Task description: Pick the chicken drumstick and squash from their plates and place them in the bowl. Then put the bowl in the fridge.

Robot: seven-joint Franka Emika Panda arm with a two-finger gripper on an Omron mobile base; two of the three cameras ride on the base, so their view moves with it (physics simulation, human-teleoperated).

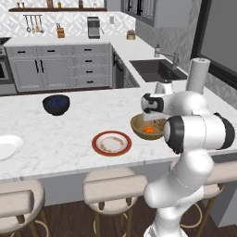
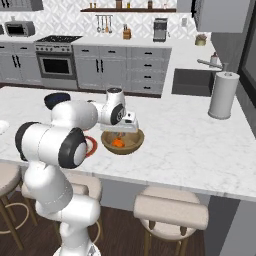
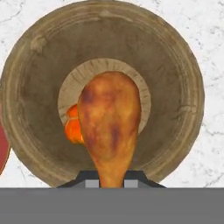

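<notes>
Clenched on the chicken drumstick (image 3: 109, 127) by its thin end above the bowl (image 3: 39, 87), the tool (image 3: 111, 179) could drop it onto the squash (image 3: 73, 124), bouncing it out.

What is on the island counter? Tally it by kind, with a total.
Bowls: 2, wooden bowl and dark blue bowl
Plates: 2, red-rimmed plate and white plate
Foods: 1, squash
Paper towel rolls: 1
Total: 6
</notes>
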